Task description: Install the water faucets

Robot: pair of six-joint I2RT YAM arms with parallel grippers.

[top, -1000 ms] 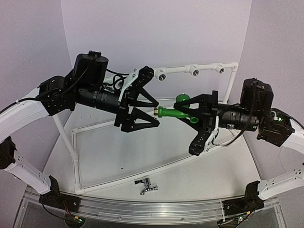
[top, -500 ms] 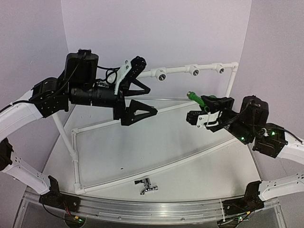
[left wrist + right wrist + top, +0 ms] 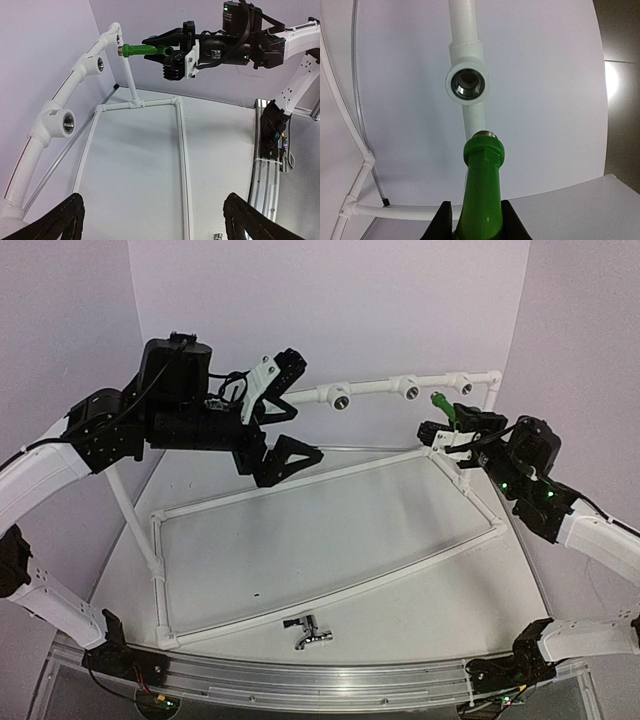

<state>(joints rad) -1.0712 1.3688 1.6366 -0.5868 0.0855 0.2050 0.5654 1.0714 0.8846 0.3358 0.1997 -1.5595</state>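
Green faucet (image 3: 439,402) in right end effector (image 3: 450,421) near middle pipe socket, chrome faucet (image 3: 308,631) on table (image 3: 400,605)

Green faucet (image 3: 441,403) now near middle socket

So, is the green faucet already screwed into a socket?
No, the faucet has its threaded end apart from the socket.

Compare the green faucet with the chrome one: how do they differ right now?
The green faucet is plastic, held aloft by the right gripper, threaded end facing a white socket. The chrome faucet is metal, lying untouched on the table near the front. Neither is installed.
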